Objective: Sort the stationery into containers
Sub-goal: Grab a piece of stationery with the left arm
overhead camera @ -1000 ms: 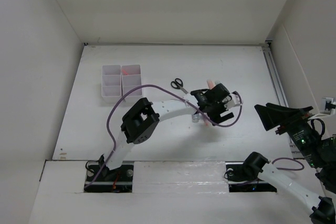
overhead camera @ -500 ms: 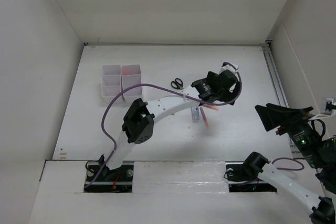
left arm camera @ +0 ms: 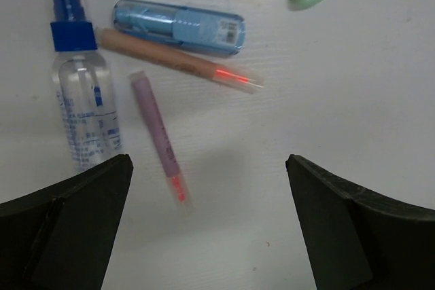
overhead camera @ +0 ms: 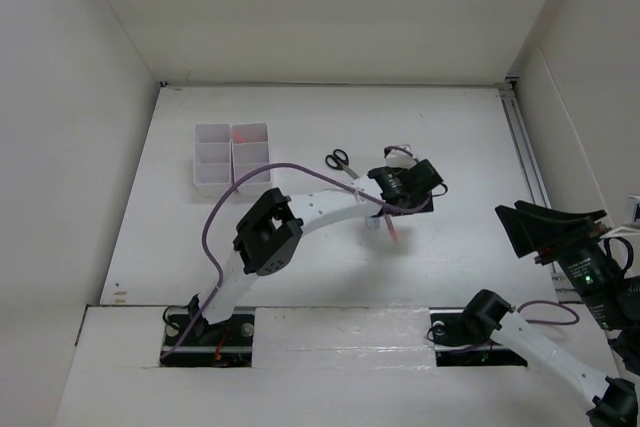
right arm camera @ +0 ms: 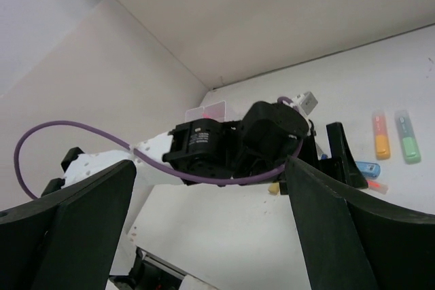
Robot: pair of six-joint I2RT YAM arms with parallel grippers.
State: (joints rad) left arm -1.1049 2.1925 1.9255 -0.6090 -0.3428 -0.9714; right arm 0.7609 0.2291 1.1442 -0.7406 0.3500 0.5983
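The left arm [overhead camera: 325, 209] is built of white tubular links joined by a chunky black joint housing [overhead camera: 266, 233], with a thin purple cable [overhead camera: 208, 232] looping loosely along it from a black base plate [overhead camera: 200, 332]. The left hand [left arm camera: 207, 168] has two broad matte black fingers [left arm camera: 75, 222] with slanted inner edges. The right arm [overhead camera: 545, 347] has the same white links, black housings and purple cable, plus a tiny green light [overhead camera: 588, 275]; the right hand [right arm camera: 209, 168] has matching black wedge fingers [right arm camera: 68, 229]
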